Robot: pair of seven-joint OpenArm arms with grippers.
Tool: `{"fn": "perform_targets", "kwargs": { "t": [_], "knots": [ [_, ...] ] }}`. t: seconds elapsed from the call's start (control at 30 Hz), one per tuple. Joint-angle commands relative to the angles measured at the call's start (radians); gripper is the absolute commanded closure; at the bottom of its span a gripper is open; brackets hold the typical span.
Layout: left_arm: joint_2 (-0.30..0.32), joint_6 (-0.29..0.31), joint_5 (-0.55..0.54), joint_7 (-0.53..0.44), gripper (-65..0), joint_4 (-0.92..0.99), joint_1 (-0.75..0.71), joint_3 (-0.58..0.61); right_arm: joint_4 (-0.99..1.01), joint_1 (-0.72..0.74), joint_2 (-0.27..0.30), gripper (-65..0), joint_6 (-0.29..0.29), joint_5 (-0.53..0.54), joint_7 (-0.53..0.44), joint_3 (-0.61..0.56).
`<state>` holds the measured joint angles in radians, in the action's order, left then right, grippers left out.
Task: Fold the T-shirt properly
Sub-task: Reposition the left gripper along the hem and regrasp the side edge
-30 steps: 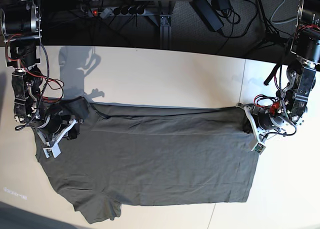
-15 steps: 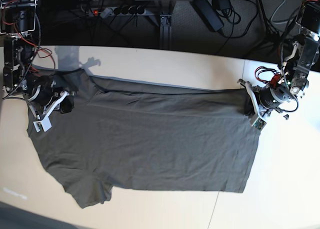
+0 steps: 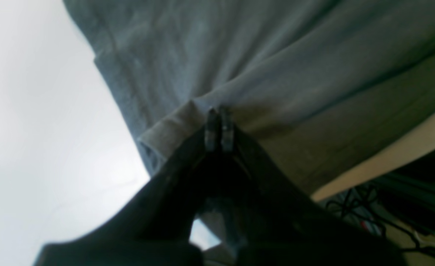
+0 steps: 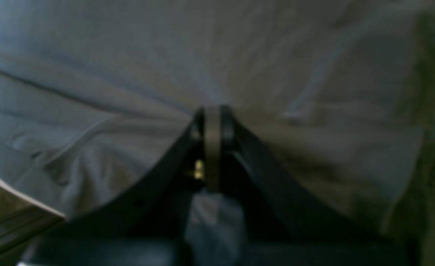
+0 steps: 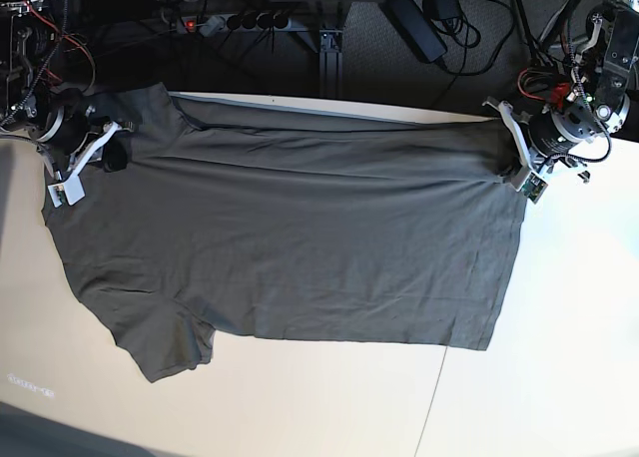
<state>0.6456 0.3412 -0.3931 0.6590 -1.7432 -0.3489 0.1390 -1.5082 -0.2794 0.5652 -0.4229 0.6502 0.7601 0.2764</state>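
The dark olive-grey T-shirt (image 5: 300, 247) lies spread wide on the pale table (image 5: 559, 367), its upper edge stretched along the table's far edge and one sleeve (image 5: 165, 342) at the front left. My right gripper (image 5: 115, 148) is shut on the shirt's far left corner. In the right wrist view that gripper (image 4: 213, 111) pinches a fold of the fabric (image 4: 128, 55). My left gripper (image 5: 506, 153) is shut on the far right corner. The left wrist view shows it (image 3: 219, 111) clamped on the hem of the cloth (image 3: 276, 55), which hangs taut from it.
Behind the table's far edge run a power strip (image 5: 235, 21), a black adapter (image 5: 414, 23) and loose cables (image 5: 479, 38) on a dark floor. Bare tabletop lies to the right of the shirt and along the front.
Both arms have moved toward the table's far edge with the shirt's corners in their grip. The whole shirt has slid away with them and is pulled flatter and wider.
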Motion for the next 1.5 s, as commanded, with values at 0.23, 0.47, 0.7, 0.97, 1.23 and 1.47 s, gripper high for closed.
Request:
{"fn": "perform_targets", "kwargs": {
  "t": [0.23,0.47,0.7,0.97,1.23,1.47],
  "knots": [
    [0.017,-0.011,-0.006,-0.008,-23.1,-0.112,0.073,-0.175,-0.004,0.005,0.022,0.0,-0.045,-0.040,-0.008,0.013],
    [-0.003,-0.016,-0.142,-0.201,-23.3,0.045,0.302,-0.208,-0.004,0.005,0.022,0.0,-0.045,-0.040,-0.009,0.012],
    [-0.137,-0.016,-0.243,-0.174,-23.3,0.575,0.650,-0.063,-0.003,0.004,0.021,0.0,-0.045,-0.040,-0.007,0.012],
    [-0.241,0.042,-0.356,-0.106,-23.3,1.088,0.893,-0.030,-0.004,0.002,0.022,0.0,-0.045,-0.040,0.007,0.012],
    [-0.319,0.097,-0.371,-0.033,-23.3,1.144,0.922,-0.026,-0.004,0.002,0.021,0.0,-0.045,-0.040,0.006,0.012],
    [-0.371,0.097,-0.320,-0.039,-16.6,1.144,0.921,-0.026,-0.004,0.002,0.022,0.0,-0.045,-0.039,0.006,0.012]
  ]
}}
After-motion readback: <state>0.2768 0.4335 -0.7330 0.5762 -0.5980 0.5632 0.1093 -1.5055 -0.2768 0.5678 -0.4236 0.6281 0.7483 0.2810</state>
